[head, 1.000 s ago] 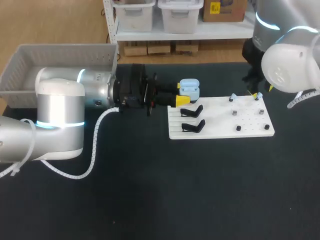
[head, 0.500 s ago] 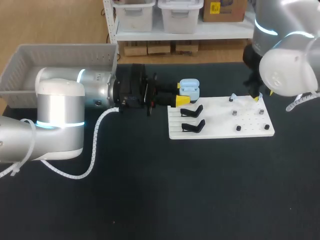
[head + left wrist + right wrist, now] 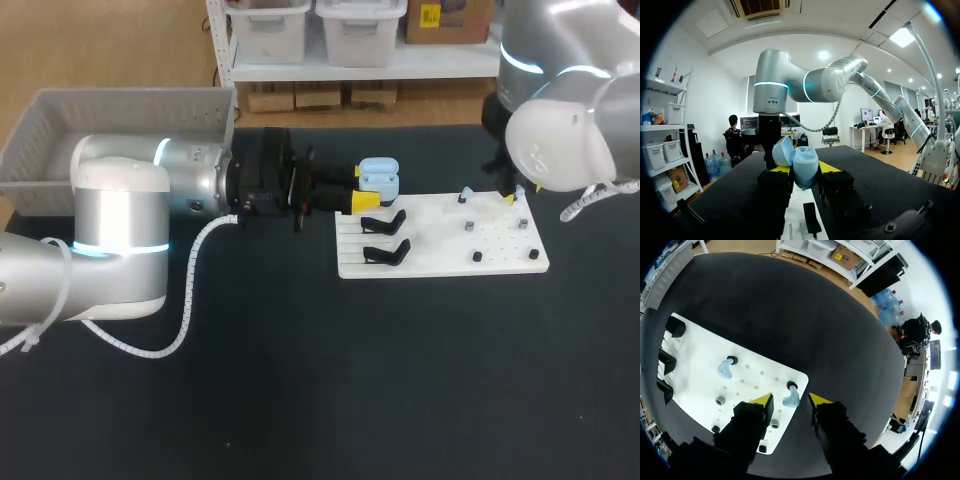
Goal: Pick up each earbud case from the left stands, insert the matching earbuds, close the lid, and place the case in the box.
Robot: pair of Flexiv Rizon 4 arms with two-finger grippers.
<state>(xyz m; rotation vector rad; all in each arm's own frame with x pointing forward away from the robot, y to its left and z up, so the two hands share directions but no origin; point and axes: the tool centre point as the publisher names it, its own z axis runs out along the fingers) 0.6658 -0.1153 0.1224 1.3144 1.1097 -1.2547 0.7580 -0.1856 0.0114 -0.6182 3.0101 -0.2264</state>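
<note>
**A:** Where is the case sitting right now?

**B:** I am holding the light blue earbud case (image 3: pixel 378 179) in my left gripper (image 3: pixel 363 187). The yellow tips are clamping it from both sides, and its lid (image 3: pixel 782 151) is standing open. It is hanging over the far left corner of the white board (image 3: pixel 440 262), just beyond the two black stands (image 3: pixel 385 222).

**A:** And the other arm?

**B:** My right gripper (image 3: pixel 791 401) is hovering at the board's far right corner with its fingers apart. The first earbud (image 3: pixel 790 396) is sitting on its peg in the gap between them. I am seeing space on either side of it, so nothing is gripping it.

**A:** Is the matching one showing?

**B:** Yes, the second earbud (image 3: pixel 725 369) is resting on another peg further along the same far edge, well apart from the fingers.

**A:** And the box?

**B:** The grey box (image 3: pixel 130 105) is sitting at the table's far left corner, behind my left arm (image 3: pixel 150 200).
</note>
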